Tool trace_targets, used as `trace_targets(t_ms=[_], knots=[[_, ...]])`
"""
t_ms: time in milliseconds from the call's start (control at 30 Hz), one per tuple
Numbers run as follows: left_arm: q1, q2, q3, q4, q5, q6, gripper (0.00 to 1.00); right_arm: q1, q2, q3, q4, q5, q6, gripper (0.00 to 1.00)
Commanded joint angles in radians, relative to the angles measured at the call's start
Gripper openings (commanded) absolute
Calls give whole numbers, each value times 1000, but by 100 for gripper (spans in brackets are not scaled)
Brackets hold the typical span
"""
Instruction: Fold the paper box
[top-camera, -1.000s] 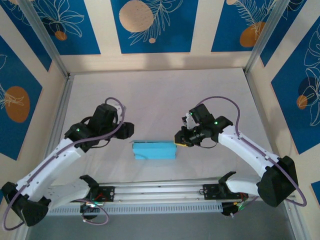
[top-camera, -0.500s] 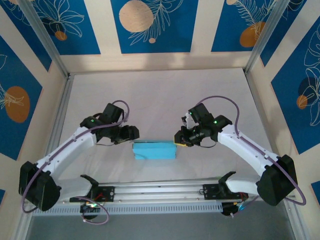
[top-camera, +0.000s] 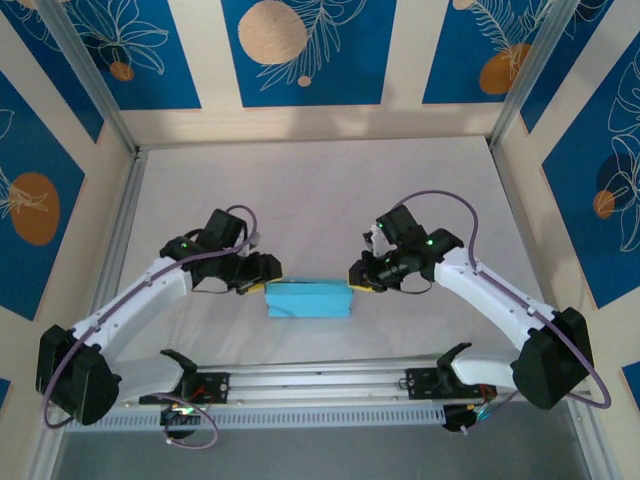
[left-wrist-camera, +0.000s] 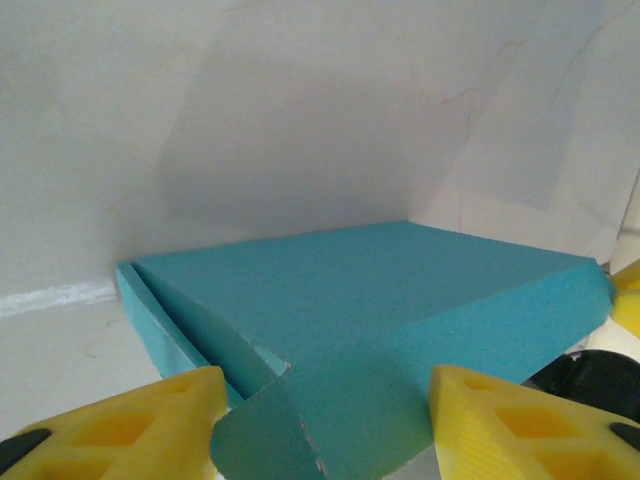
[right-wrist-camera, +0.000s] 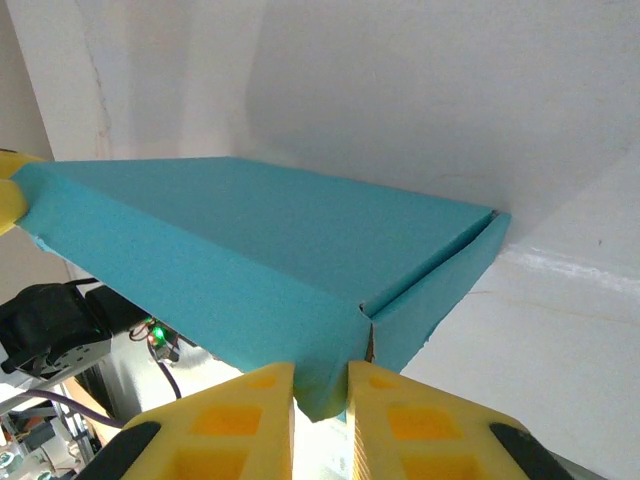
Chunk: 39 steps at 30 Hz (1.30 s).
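Paper box (top-camera: 309, 299) is held up, blue side out, folded up, above the table (top-camera: 320, 190). It is mid-width, toward the near edge, long side parallel to that edge.

Left end: end flap (left-wrist-camera: 300, 430) curls loose and the side wall (left-wrist-camera: 150, 310) is sprung slightly away from the body.

Left hand (top-camera: 262, 272) is at the box's left end, well above the table. Wrist view: yellow fingers (left-wrist-camera: 130, 420) spread apart, straddling the loose flap, not clamped.

Right hand (top-camera: 356, 278) is at the box's right end. Wrist view: hand (right-wrist-camera: 320, 375) nearly closed, pinching the box's near corner edge. The adjacent side panel (right-wrist-camera: 440, 290) stands slightly ajar at the seam.
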Motion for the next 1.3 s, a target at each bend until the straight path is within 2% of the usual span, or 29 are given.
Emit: trace_targets(t_ms=[0, 67, 133, 267, 400, 467, 700, 767, 800, 933, 1067, 1133, 1267], knots=[[8, -47, -19, 18, 60, -46, 51, 6, 35, -8, -81, 65, 11, 20], [8, -68, -22, 6, 51, -41, 50, 6, 37, -9, -80, 66, 10, 20], [8, -89, -8, -37, -3, -11, 51, 6, 39, -7, -80, 68, 10, 20], [8, -120, 36, -125, -120, 68, 65, 6, 41, -3, -83, 69, 9, 20], [8, -167, 49, -188, -252, 117, 65, 8, 36, 4, -91, 77, 10, 20], [8, -193, 34, -197, -265, 106, 65, 10, 36, 7, -96, 78, 9, 20], [5, -266, -57, -176, -171, -183, 73, 33, 40, 23, -117, 119, 7, 20], [6, -294, -96, -154, -152, -271, 78, 40, 41, 27, -116, 123, 10, 20], [4, -306, -113, -147, -152, -316, 83, 44, 42, 26, -114, 125, 12, 21], [5, -366, -175, -54, -139, -521, 83, 61, 49, 31, -117, 140, 18, 20], [1, -423, -217, -17, -195, -707, 87, 77, 55, 33, -116, 151, 24, 20], [-2, -435, -243, 25, -223, -760, 89, 86, 60, 34, -111, 155, 27, 20], [-10, -389, -271, 93, -212, -807, 89, 93, 67, 43, -112, 161, 32, 20]])
